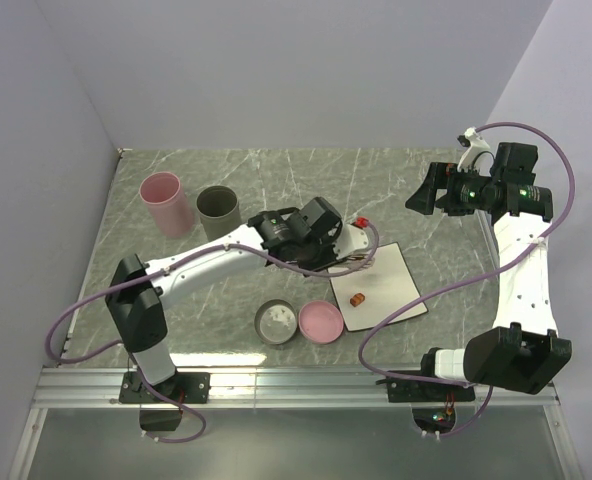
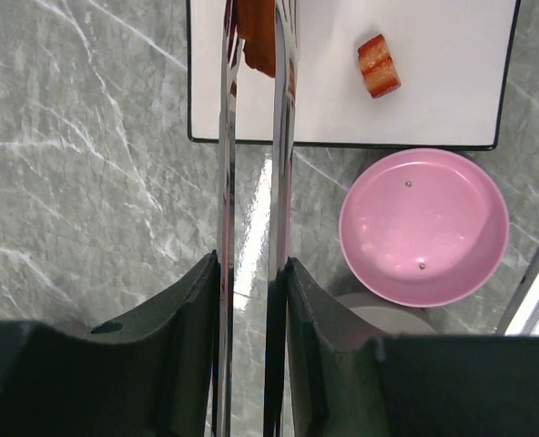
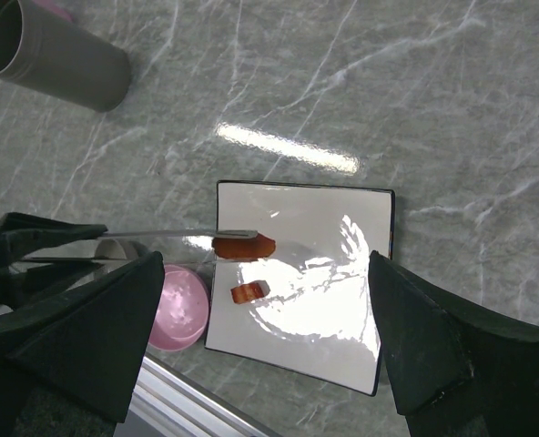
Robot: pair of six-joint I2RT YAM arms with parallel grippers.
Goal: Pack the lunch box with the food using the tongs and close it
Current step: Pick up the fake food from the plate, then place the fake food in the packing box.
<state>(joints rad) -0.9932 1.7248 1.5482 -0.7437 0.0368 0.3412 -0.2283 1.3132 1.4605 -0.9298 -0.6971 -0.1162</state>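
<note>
Silver tongs [image 2: 226, 182] clamped in left jaws, pinching reddish-brown oval [image 3: 244, 246] over white plate [image 2: 433, 109] (orange-brown lump [image 2: 379, 66] lying on it). Right jaws wide open, empty. Lunch box [image 1: 276, 322] lidless nearby: early days, probably.

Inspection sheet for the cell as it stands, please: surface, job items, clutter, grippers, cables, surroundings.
Surface: grey marble table, no spills seen.
Job's things: tongs pinch a reddish-brown oval at the white plate; orange-brown lump lies on the plate; round grey lid and pink lid lie side by side; grey lunch box stands open.
Clutter: pink cup, upright, far left.
Grippers: left gripper shut on the tongs; right gripper open, raised, holding nothing.
Cables: purple cables loop off both arms; one passes the plate's corner.
Surroundings: plain walls; metal rail at the near edge.
</note>
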